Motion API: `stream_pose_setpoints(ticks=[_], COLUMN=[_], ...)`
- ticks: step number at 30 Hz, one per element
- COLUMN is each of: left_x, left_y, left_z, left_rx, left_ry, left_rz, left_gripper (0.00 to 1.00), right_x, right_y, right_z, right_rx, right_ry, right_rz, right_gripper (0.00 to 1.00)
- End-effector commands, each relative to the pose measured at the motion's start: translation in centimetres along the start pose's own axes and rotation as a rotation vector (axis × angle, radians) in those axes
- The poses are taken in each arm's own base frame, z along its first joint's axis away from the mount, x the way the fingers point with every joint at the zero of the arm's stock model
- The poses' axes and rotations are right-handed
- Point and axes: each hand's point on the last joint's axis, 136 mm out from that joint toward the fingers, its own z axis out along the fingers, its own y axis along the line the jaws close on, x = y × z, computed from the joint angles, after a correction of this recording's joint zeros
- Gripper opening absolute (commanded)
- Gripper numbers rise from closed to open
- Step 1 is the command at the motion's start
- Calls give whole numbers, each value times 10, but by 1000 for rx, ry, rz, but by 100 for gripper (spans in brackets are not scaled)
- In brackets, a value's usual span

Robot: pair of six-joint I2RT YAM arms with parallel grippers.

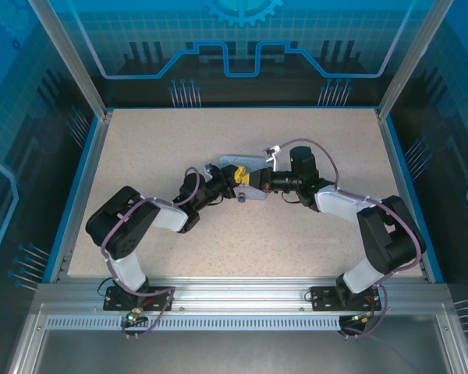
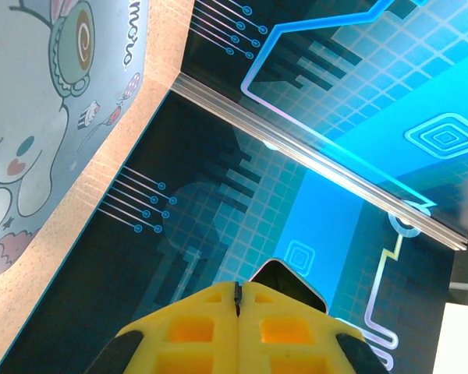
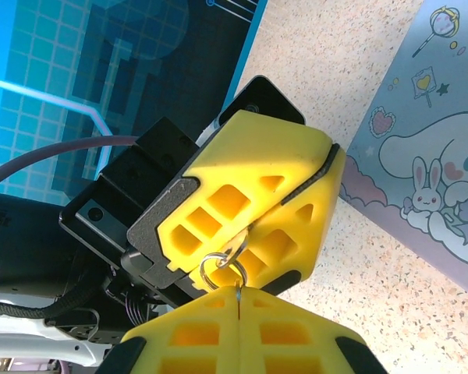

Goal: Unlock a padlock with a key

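Key point(image 3: 240, 243), a thin metal sliver on a small ring point(image 3: 218, 269), juts from the seam of the left gripper point(image 3: 285, 195), whose jaws are pressed together on it. The right gripper point(image 3: 238, 298), jaws likewise closed, touches the ring. Tin box point(image 3: 437, 171) lies flat just beside them, printed lid up, on the speckled table point(image 1: 296, 241). Blue circuit-patterned walls point(image 1: 242, 39) surround the table.

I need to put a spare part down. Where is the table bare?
Bare: the far strip between the tin box and back wall, plus the near strip along the rail. Crowded: mid-table, where left tool and right tool meet at the box.
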Motion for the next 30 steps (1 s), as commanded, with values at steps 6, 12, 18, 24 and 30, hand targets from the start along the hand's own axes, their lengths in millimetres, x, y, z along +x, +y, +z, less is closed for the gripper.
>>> stream_pose_setpoints(ticks=[6,12,18,24,30], left_x=[22,40,51,56,60], left_y=[-73,-93,-93,-94,-100], left_z=[-8,-8,-9,-18,-33], left_rx=[196,229,183,67,14], left_ry=[64,149,164,68,-102], left_rz=[260,545,762,954,1039], left_gripper=[0,0,0,0,0], right_x=[11,9,-12,-34,-48], right_y=[5,1,10,29,47], right_z=[-16,-31,-50,-57,-46], right_rx=[9,77,127,103,-8], right_ry=[13,-60,-229,-375,-443], right_rz=[-2,69,137,159,174], right_gripper=[40,58,56,49,46])
